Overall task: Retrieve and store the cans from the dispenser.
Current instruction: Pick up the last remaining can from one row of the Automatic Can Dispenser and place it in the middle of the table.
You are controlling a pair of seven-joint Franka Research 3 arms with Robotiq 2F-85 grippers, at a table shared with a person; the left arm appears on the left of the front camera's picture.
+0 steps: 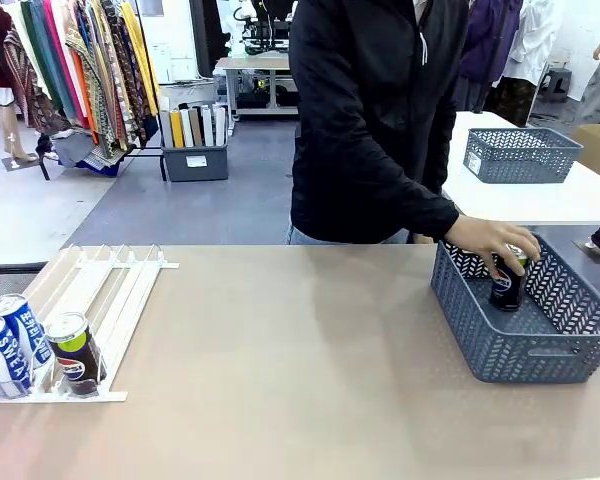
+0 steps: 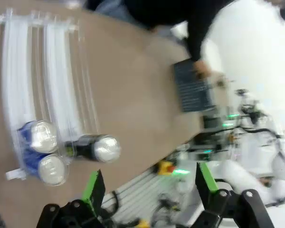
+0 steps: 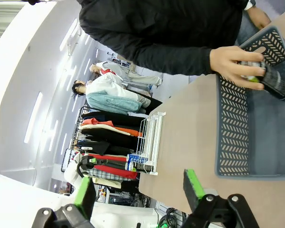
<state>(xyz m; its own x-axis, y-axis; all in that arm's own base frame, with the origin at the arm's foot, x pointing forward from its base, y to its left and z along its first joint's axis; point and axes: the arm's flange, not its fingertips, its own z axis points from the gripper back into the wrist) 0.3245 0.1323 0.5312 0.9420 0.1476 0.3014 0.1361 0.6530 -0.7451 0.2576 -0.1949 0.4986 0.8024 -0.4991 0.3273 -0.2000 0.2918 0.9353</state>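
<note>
- Beige desk (image 1: pixel 280 350): three cans (image 1: pixel 22 330) at the low end of the dispenser (image 1: pixel 100 290), 8 o'clock.
- Left jaws gape empty (nearer arm); cans at their 10 o'clock.
- Right jaws wide, empty.

Bright even light, left wrist view blurred

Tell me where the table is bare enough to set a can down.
Bare: the tabletop between the dispenser and the basket. Crowded: the dispenser's near end, holding three cans, and the basket's far corner, where the person's hand holds a black can.
</note>
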